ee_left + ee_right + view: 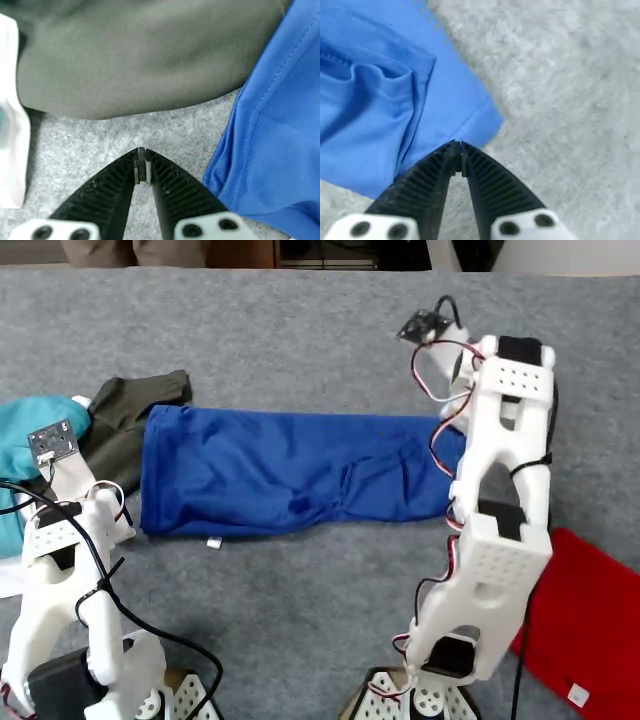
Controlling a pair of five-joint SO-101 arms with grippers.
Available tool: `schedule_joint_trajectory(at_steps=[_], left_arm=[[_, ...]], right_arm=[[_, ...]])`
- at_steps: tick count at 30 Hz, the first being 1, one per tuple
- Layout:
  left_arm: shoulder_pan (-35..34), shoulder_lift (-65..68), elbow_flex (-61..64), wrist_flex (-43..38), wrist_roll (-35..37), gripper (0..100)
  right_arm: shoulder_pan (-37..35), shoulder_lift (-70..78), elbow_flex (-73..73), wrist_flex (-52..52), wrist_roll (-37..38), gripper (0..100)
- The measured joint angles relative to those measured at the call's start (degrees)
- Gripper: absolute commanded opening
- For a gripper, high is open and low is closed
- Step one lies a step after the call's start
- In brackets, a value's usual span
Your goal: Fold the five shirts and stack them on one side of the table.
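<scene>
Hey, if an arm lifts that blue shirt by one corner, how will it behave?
Probably floppy: the blue shirt lies flat with soft wrinkles, so it would likely drape from the pinch. It looks thin and smooth, so likely light, maybe slippery. Pushed, it would probably bunch rather than slide on the fuzzy grey table cover.
</scene>
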Motion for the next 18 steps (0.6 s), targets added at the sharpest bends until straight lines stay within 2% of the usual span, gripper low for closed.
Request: schedule_joint_trajectory(at_steps=[4,9,14,18], left_arm=[[0.00,-0.97,-0.88,3.34,0.00,2],[0.79,-3.25,-16.44,22.33,2.99,3],[9.67,-3.25,-28.84,34.55,7.82,19],[16.44,-3.16,-31.47,36.31,13.80,19]], right_arm=[[0.88,-2.73,0.18,0.44,-9.85,1.0],[5.54,-3.34,5.10,-0.70,-25.41,1.2],[5.89,-3.34,13.10,-6.77,-32.97,1.2],[5.89,-3.34,16.88,-9.05,-36.84,1.3]])
